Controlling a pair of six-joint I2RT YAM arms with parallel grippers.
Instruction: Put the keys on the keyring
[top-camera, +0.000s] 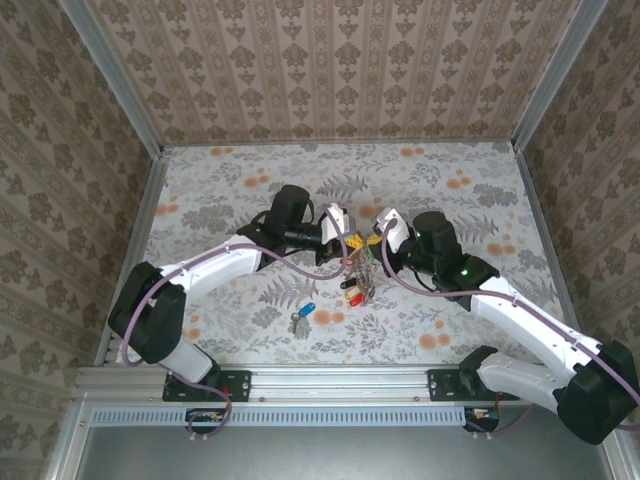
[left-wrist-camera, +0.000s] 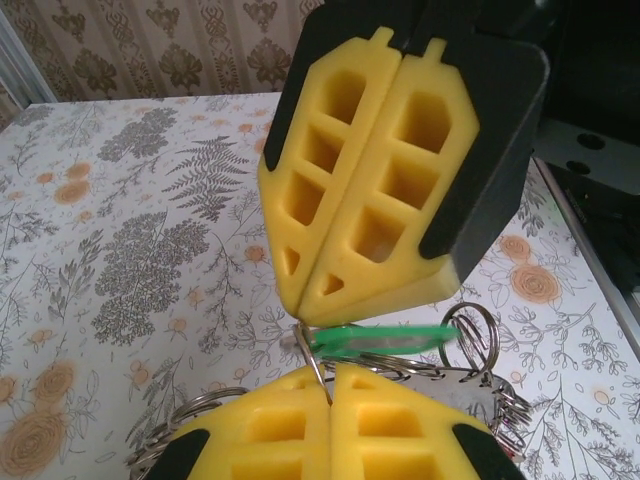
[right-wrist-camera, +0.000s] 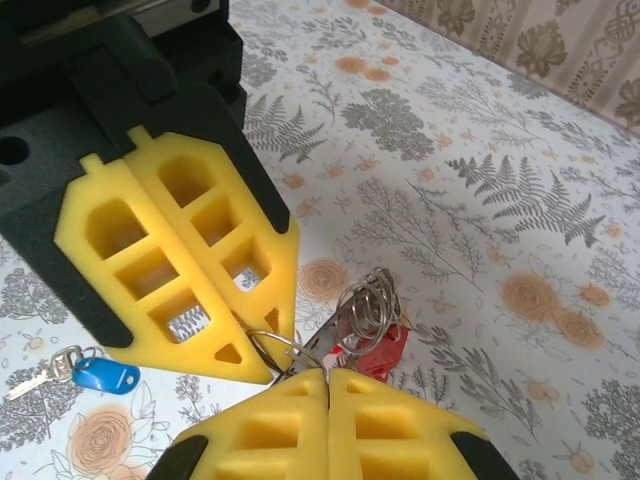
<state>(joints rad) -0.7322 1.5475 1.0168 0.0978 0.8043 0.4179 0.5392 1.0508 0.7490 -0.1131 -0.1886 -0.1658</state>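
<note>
Your left gripper (top-camera: 348, 240) and right gripper (top-camera: 375, 244) meet at the top view's centre, both finger pairs clamped on the keyring (top-camera: 360, 278). The blue-headed key (top-camera: 303, 314) lies on the table (top-camera: 220, 180), lower left of them.

One keyring (top-camera: 358, 272), one loose key (top-camera: 304, 313) (blue-headed)

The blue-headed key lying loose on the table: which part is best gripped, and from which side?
Take the blue head: it looks the broadest, thickest part, while the silver blade is thin and flat on the table. Come straight down from above, closing across the head's narrow width; both lie flat, apart from the keyring, with bare table around them.
</note>
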